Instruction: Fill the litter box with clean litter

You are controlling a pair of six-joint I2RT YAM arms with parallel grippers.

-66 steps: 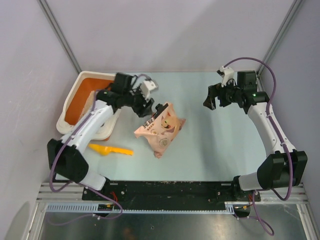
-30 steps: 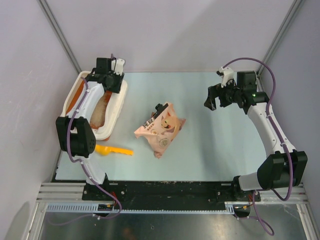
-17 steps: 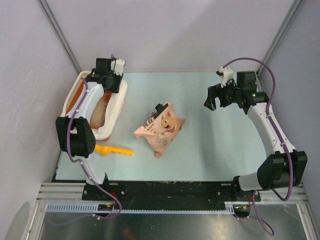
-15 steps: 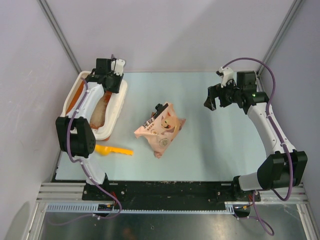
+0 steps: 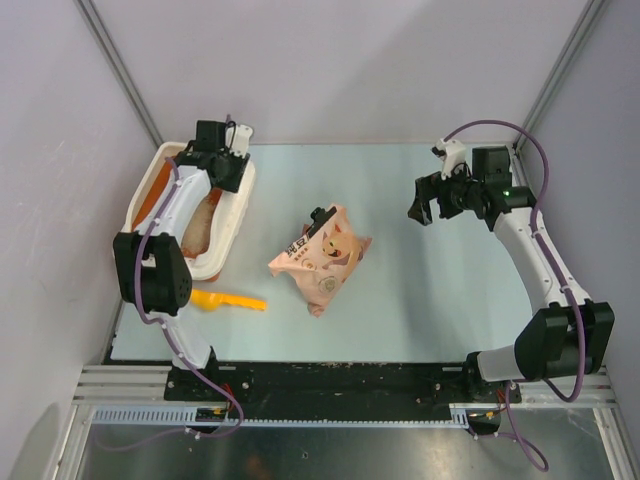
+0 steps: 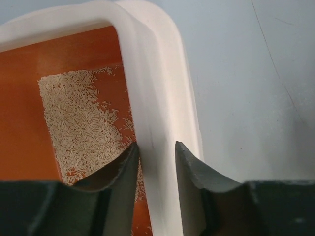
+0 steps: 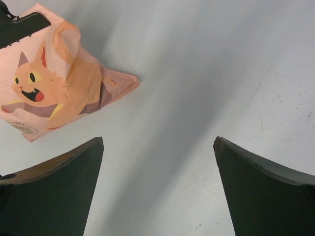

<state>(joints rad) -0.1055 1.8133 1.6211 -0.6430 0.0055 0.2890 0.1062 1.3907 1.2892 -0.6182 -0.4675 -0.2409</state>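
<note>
A: Left arm, position?

B: Stretched to the far right corner of the litter box (image 5: pixel 238 215). The left gripper (image 6: pixel 156 147) straddles the thick rounded rim, one finger over the orange inside and the other outside. Jaws closed on the rim, and both sides look pressed against it.

A: Where does the box sit?

B: Far left of the tabletop (image 5: pixel 420 300), close to the left wall. Cream outside, orange inside.

A: Contents?

B: The clean litter (image 6: pixel 81 123) lies in a thin pale patch on the box floor, just inside the gripped rim. Bare orange shows beside it.

A: Right arm?

B: The right gripper (image 7: pixel 157 140) hangs over bare tabletop on the far right. Jaws spread wide, nothing between them.

A: Anything else out there?

B: A pink-beige bag (image 5: pixel 320 258) with a cartoon cat face lies near the middle, well apart from the box. It also shows at the upper left of the right wrist view. A yellow-orange scoop (image 5: pixel 225 299) lies flat just beside the box's near end.
</note>
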